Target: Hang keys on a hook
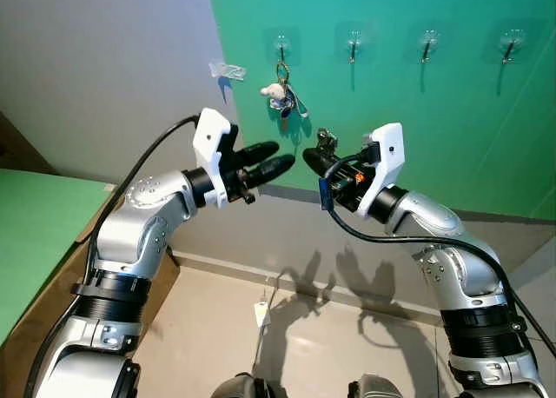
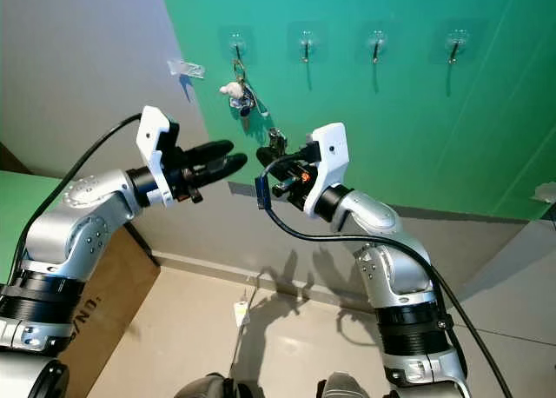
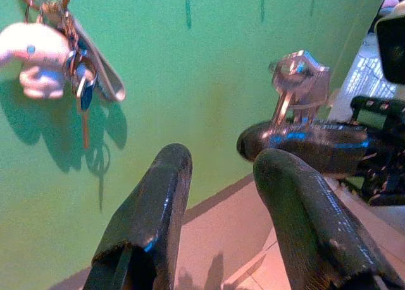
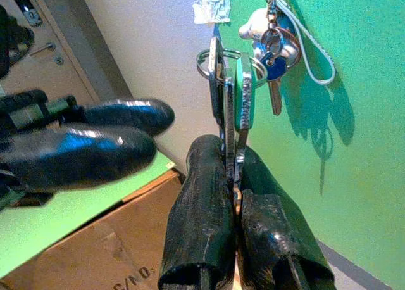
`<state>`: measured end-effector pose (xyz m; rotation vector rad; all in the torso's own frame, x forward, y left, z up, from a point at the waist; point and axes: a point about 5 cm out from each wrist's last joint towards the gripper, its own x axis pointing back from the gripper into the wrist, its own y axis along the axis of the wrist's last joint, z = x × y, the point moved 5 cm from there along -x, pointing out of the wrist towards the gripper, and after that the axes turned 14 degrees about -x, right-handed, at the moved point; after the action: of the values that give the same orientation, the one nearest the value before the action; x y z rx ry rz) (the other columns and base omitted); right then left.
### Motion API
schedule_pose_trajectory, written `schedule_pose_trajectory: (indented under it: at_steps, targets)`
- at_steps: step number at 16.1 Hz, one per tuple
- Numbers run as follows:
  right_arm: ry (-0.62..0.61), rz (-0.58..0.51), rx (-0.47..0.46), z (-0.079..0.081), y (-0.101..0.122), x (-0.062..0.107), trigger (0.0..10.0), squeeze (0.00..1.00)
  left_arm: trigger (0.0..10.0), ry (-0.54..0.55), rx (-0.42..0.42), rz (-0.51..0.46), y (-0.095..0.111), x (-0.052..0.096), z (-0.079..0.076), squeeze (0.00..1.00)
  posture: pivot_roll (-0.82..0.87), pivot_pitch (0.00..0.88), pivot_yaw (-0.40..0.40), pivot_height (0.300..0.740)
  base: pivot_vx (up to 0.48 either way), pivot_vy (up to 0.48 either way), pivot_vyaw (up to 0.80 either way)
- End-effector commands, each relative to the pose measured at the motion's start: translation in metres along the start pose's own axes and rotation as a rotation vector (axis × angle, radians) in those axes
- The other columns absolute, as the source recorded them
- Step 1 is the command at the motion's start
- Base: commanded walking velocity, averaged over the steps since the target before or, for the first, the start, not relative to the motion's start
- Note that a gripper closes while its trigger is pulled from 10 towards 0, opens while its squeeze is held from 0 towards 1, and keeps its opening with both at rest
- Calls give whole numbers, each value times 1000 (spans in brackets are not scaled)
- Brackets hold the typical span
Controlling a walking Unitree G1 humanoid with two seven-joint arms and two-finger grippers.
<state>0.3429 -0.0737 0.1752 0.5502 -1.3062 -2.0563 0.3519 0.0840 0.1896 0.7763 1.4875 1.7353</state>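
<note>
Facing the bright green wall (image 1: 417, 137), I see a row of four clear adhesive hooks (image 1: 354, 43) along its top, with a brown cardboard box (image 2: 104, 285) low on my left. My left gripper (image 1: 276, 157) is raised toward the wall, its two black fingers (image 3: 149, 220) spread apart and holding nothing. My right gripper (image 1: 311, 159) sits just across from it, tips nearly meeting, jaws pressed tight on a small bunch of silver keys on a ring (image 4: 229, 87), held upright below the hooks. On the leftmost hook (image 1: 282, 43) hangs another key bunch with a white figurine charm (image 1: 282, 94). A scrap of clear tape (image 1: 227, 69) clings to the grey wall beside it.
</note>
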Motion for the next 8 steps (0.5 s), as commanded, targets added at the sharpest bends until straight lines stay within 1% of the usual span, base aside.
schedule_pose_trajectory:
  at_steps: [1, 2, 3, 4, 5, 7, 8]
  targets:
    - [62, 55, 90, 8, -10, 3, 0, 0, 10000, 17, -13, -41, 15, 1, 6, 0, -237, 60, 130, 717, 0, 0, 0]
    - [107, 99, 130, 12, -18, 7, 0, 0, 10000, 17, -11, -50, 18, 1, 7, 0, -237, 61, 130, 717, 0, 0, 0]
    - [169, 143, 145, 18, -25, 16, 0, 0, 10000, 24, -14, -54, 20, 2, 11, 0, -237, 61, 128, 717, 0, 0, 0]
    - [201, 165, 148, 21, -27, 21, 0, 0, 10000, 27, -15, -56, 22, 3, 12, 0, -238, 63, 127, 717, 0, 0, 0]
    - [241, 189, 173, 24, -29, 27, 0, 0, 10000, 30, -16, -62, 24, 4, 15, 0, -240, 56, 128, 717, 0, 0, 0]
    - [276, 226, 253, 21, -27, 33, 0, 0, 10000, 16, -15, -79, 29, 4, 15, 0, -245, 59, 133, 717, 0, 0, 0]
    - [290, 236, 267, 21, -26, 34, 0, 0, 10000, 0, -10, -86, 30, 4, 13, 0, -245, 59, 134, 717, 0, 0, 0]
